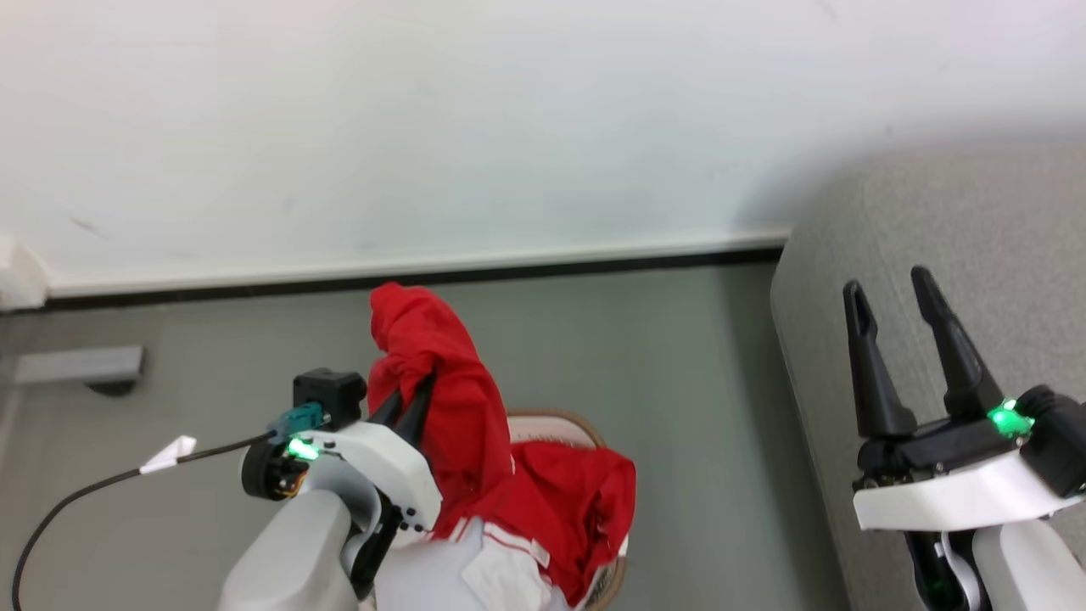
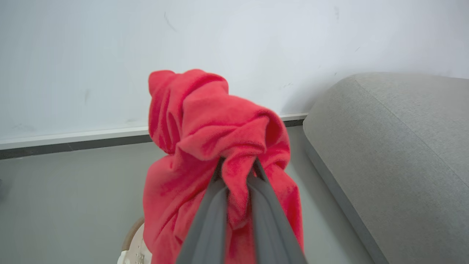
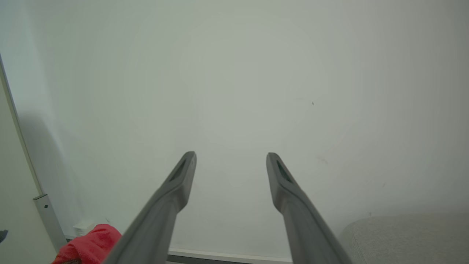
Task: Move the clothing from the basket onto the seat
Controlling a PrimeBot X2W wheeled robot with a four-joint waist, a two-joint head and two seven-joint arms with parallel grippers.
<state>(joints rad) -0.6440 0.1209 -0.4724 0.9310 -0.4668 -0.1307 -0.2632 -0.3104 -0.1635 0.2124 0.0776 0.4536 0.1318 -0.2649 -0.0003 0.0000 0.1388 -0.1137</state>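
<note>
Locate the red garment (image 1: 450, 399) first: bunched, raised above the basket (image 1: 556, 417), and trailing at its lower end down into the basket opening, so not yet free of it. Pinched near its top by the left gripper (image 1: 413, 399), closed almost completely on a fold of the cloth. Held high, by the look of the layout, to draw the hanging length out before any swing toward the sofa (image 1: 976, 221). Note the fabric in the left wrist view: soft, matte, fleece-like, collapsing into heavy folds and a knot-like hump above the grip point. Expect sag and sway rather than a fixed shape. Find the white garment with red stripe trim (image 1: 501, 564) under the red cloth at the basket, partly covered; cannot tell whether joined to the red piece. Identify the basket by its tan-brown oval rim and white perforated side, mostly hidden by clothing. Observe the right gripper (image 1: 887, 284): spread wide, holding nothing, poised near the sofa's edge, apparently standing clear of the lift. Treat the sofa as the drop zone: grey woven upholstery, rounded edges, set to the right of the basket and apart from it across smooth grey floor (image 1: 662, 356). Bounded at the rear by a plain white wall (image 1: 509, 127) with a dark skirting line.
</note>
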